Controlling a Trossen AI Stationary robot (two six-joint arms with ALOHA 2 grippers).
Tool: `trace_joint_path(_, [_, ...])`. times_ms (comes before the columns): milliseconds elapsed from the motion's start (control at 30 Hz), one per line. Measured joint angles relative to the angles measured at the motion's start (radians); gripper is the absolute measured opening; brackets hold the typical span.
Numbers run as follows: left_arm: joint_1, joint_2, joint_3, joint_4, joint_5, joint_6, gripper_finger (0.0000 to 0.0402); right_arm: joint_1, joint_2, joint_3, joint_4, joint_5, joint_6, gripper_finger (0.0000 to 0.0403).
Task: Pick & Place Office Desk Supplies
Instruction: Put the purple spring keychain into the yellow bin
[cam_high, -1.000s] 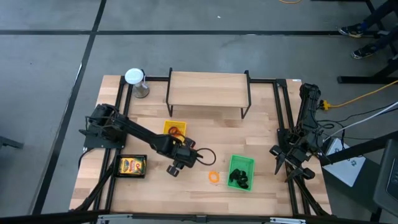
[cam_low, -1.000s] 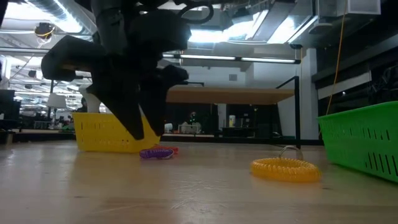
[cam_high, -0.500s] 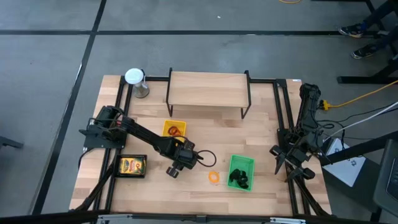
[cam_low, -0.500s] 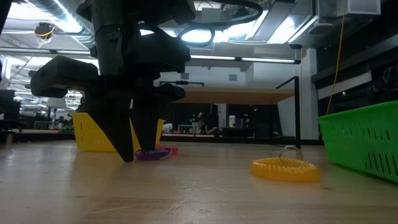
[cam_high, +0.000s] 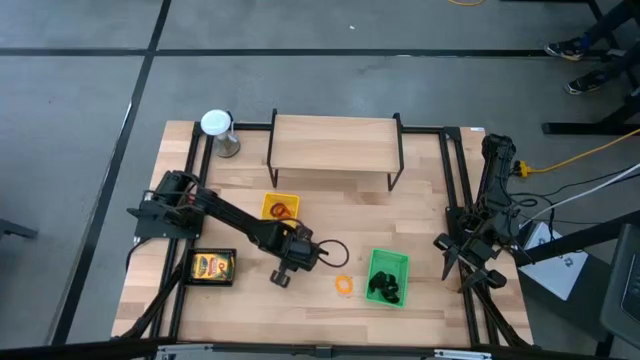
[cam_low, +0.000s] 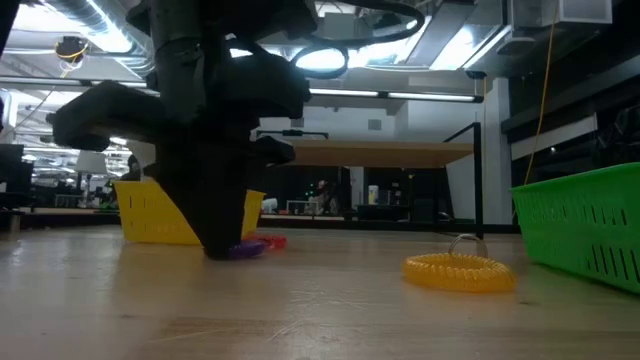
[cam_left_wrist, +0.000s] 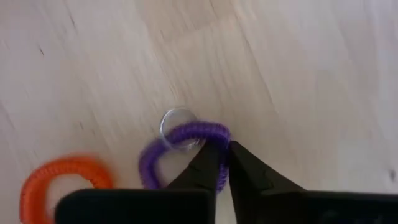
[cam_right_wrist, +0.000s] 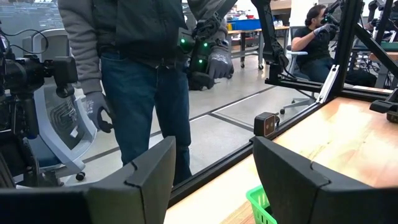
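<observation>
A: Well, how close to the edges is the work?

B: Not close. The left gripper (cam_left_wrist: 225, 163) is down on the wooden table (cam_high: 430, 210) near its middle, just in front of the yellow tray (cam_high: 281, 207), with bare wood on every side. Its fingers are pinched together on the rim of the purple ring (cam_left_wrist: 181, 146), which lies flat on the wood with a small metal loop on it.

A: What lies near it?

B: A red-orange ring (cam_left_wrist: 60, 182) just beside the purple one, not touching it. Toward the right arm's side, well apart, an orange ring (cam_high: 343, 284) lies in open space, and beyond that is the green tray (cam_high: 389, 262) holding black clips (cam_high: 384, 289). On the other side, the black tray (cam_high: 192, 268) holds a yellow box (cam_high: 212, 266).

A: And the right arm?

B: The right gripper (cam_right_wrist: 212, 171) waits at the table's right edge, fingers standing wide apart with nothing between them.

A: The surroundings?

B: A low wooden shelf (cam_high: 335, 144) on a black frame spans the far side, and a grey cylinder with a white top (cam_high: 220, 131) stands at the far left corner. The floor is grey. Beyond the near edge a person (cam_right_wrist: 134, 59) in jeans and gloves is standing, and another is seated farther back.
</observation>
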Motion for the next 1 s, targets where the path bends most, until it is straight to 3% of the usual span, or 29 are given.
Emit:
trace_joint_path(133, [0.015,0.003,0.079,0.008,0.062,-0.055,0.0008,0.000,0.000,0.000,0.000,0.000,0.000,0.0219])
trace_joint_path(300, [0.071,-0.015,0.178,0.112,0.213,-0.172,0.0004,0.000,0.000,0.000,0.000,0.000,0.000,0.0219])
trace_joint_path(467, [0.146,-0.124,0.174,0.383,0.270,-0.295,0.0004,0.000,0.000,0.000,0.000,0.000,0.000,0.0219])
trace_joint_path(700, [0.252,-0.306,0.173,0.373,0.319,-0.268,0.0004,0.000,0.000,0.000,0.000,0.000,0.000,0.0219])
trace_joint_path(833, [0.286,-0.411,0.099,0.363,0.313,-0.264,0.0003,0.000,0.000,0.000,0.000,0.000,0.000,0.0219])
trace_joint_path(1000, [0.310,-0.581,-0.127,0.469,0.266,-0.350,0.0002,0.000,0.000,0.000,0.000,0.000,0.000,0.0219])
